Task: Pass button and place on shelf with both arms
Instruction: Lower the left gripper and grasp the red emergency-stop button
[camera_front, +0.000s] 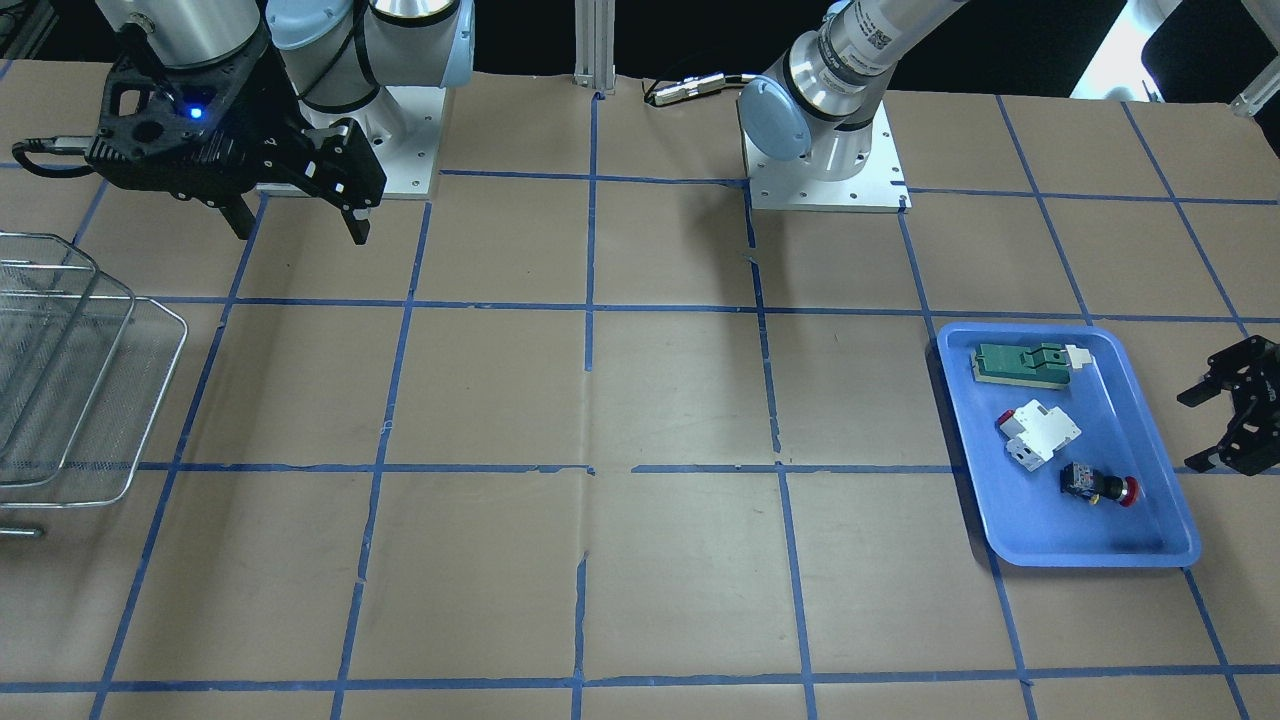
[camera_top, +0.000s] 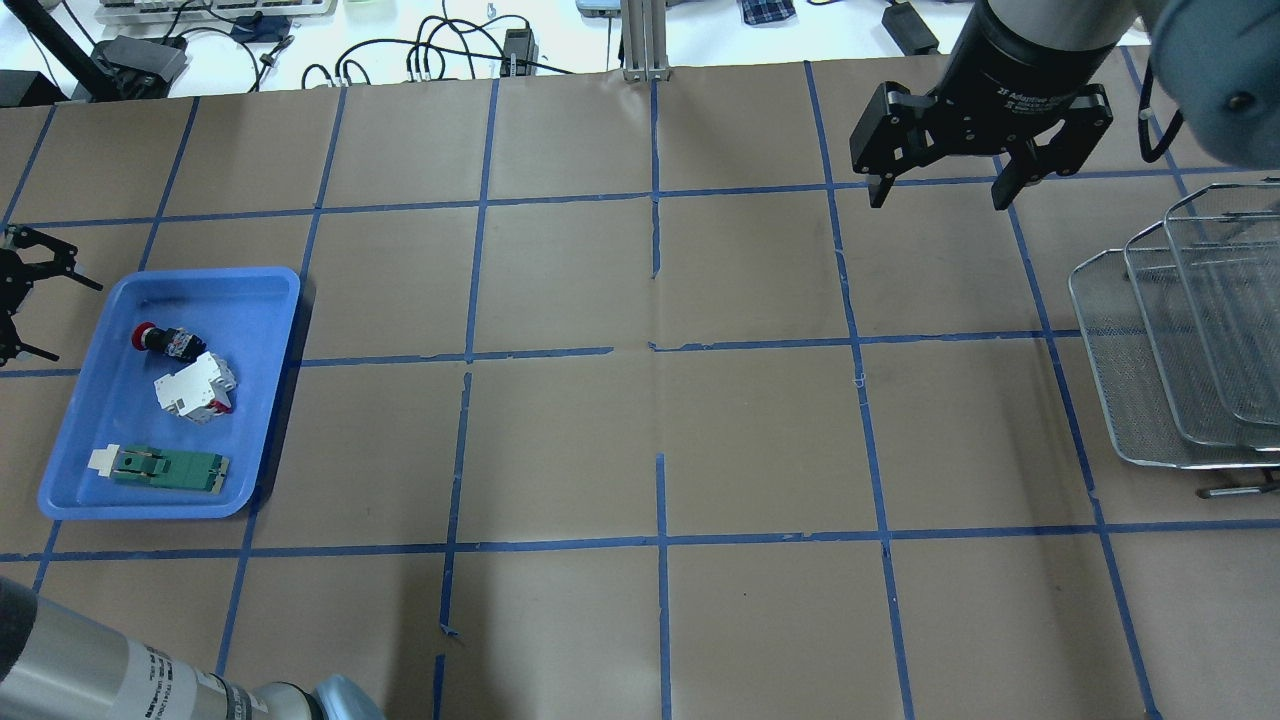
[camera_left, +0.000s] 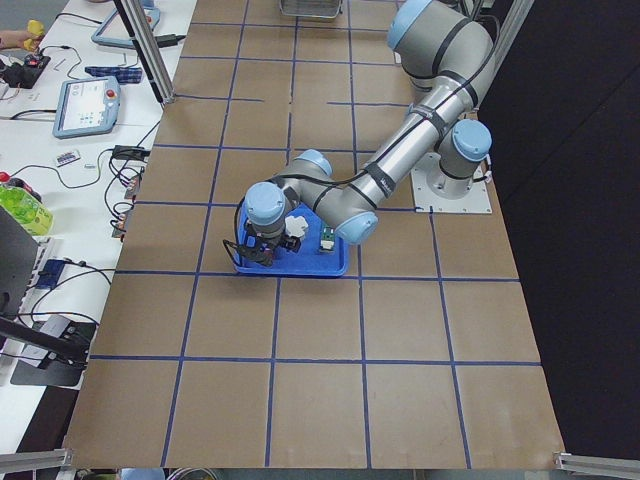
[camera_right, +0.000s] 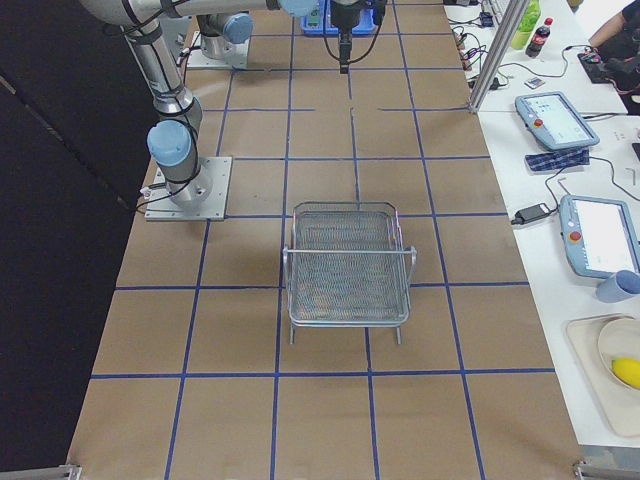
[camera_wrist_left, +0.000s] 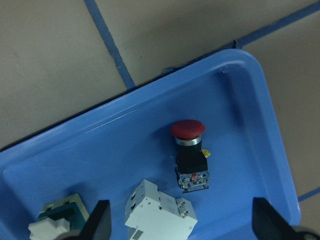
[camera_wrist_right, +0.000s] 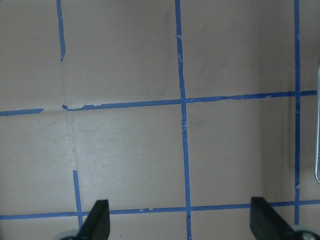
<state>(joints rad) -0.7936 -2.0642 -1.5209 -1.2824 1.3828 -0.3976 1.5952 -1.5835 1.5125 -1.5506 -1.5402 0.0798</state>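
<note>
The button (camera_front: 1100, 485), black with a red mushroom cap, lies on its side in the blue tray (camera_front: 1100, 535). It also shows in the overhead view (camera_top: 165, 340) and the left wrist view (camera_wrist_left: 190, 155). My left gripper (camera_front: 1185, 433) is open and empty. It hovers just beyond the tray's outer edge, beside the button and apart from it (camera_top: 78, 320). My right gripper (camera_top: 940, 192) is open and empty above bare table, near the shelf (camera_top: 1170, 350). The shelf is a silver wire-mesh rack (camera_front: 90, 400) with empty trays.
In the tray a white block with a red tab (camera_front: 1040, 432) lies next to the button, and a green flat board (camera_front: 1030, 362) lies beyond it. Brown paper with a blue tape grid covers the table. The arm bases (camera_front: 825, 170) stand at the robot's edge.
</note>
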